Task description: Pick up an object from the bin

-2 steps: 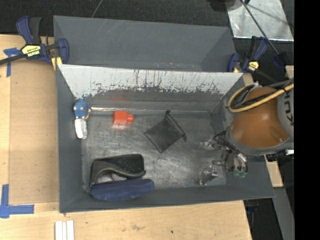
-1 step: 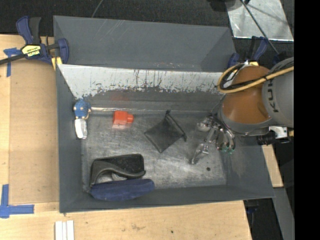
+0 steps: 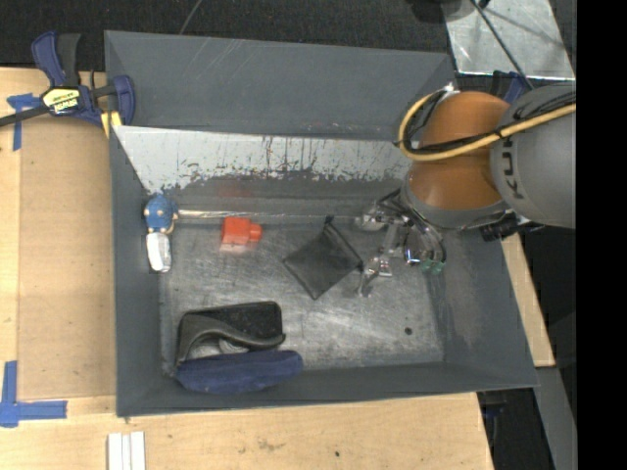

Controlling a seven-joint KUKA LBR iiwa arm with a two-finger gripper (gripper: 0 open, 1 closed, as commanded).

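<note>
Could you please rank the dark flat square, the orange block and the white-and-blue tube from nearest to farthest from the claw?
1. Dark flat square, just left of the claw.
2. Orange block, further left, toward the back.
3. White-and-blue tube, against the left wall.

A robotics lab, by the look of it: a scuffed grey metal bin (image 3: 294, 86) sits beneath an industrial arm (image 3: 539, 169) (orange wrist cover (image 3: 456, 160), yellow cable (image 3: 534, 120) looped round it).
</note>
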